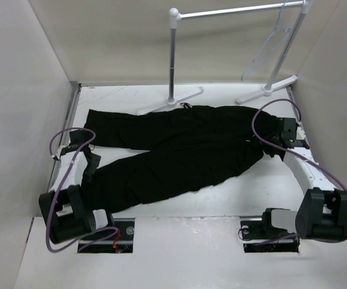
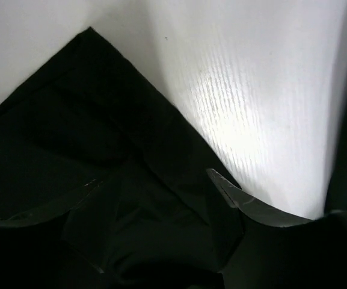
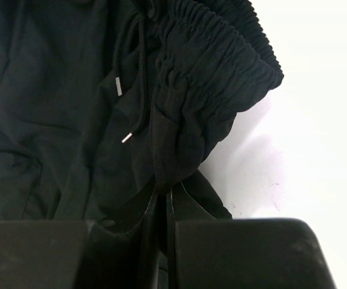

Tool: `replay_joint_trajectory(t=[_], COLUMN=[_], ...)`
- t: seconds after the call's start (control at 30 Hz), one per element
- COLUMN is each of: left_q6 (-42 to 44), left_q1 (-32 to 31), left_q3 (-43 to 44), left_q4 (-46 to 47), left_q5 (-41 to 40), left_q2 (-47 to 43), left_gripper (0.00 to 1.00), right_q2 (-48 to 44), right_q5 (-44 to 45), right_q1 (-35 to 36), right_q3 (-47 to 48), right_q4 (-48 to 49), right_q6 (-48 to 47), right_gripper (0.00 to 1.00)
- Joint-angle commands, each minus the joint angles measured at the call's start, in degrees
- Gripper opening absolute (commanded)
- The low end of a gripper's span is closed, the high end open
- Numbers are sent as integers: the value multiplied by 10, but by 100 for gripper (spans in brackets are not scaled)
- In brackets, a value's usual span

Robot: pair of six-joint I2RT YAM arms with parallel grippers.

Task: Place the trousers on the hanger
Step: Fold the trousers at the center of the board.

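Trousers (image 1: 179, 150) flat on table (image 1: 233, 198), hanger (image 1: 261, 53) on rack (image 1: 233, 11).
I see my left gripper (image 2: 152, 180) spread apart over a leg hem (image 2: 119, 102); my right gripper (image 3: 164, 201) pinches the waistband (image 3: 221, 54).

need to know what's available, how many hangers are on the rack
1: the hanger hangs near the right end of the rack bar, above the table's far right corner. No other shows in any view.
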Motion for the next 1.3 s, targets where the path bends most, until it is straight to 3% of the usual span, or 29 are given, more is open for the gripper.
replay_joint_trajectory(t=[0.0, 0.07, 0.13, 0.2, 0.27, 0.33, 0.47, 0.57, 0.67, 0.87, 0.97, 1.1, 1.27], left_q6=[-7, -1, 1, 8, 15, 19, 18, 29, 38, 23, -20, -85, -89], left_q1=[9, 9, 11, 7, 4, 4, -1, -5, 3, 23, 24, 27, 40], left_q3=[-7, 7, 29, 55, 80, 115, 196, 196, 151, 37, -16, -87, -126], left_q4=[77, 121, 141, 150, 161, 172, 140, 125, 113, -26, -102, -133, -95], left_q5=[-2, 1, 6, 1, -5, -5, -17, -42, -39, -36, -12, 42, 28], left_q2=[43, 83, 124, 161, 196, 230, 265, 226, 146, -81, -150, -194, -193], left_gripper=[54, 50, 29, 15, 5, 2, 11, 38, 54, 48, 47, 49, 52], right_q2=[-20, -23, -28, -37, -46, -49, -37, -43, -55, -91, -98, -100, -95], right_q5=[-10, -14, -16, -18, -18, -18, -24, -24, -25, -48, -57, -60, -62], right_q1=[15, 20, 20, 19, 15, 5, 0, 2, 6, 10, 10, 15, 25], right_q3=[1, -5, -12, -22, -27, -28, -16, -14, -23, -60, -68, -66, -59], right_q4=[30, 32, 34, 34, 34, 38, 44, 44, 44, 44, 46, 46, 46], right_q6=[4, 8, 9, 11, 11, 11, 16, 22, 25, 31, 30, 26, 24], right_gripper=[9, 9, 9, 9, 9, 9, 9, 9, 9, 9, 9, 9, 9])
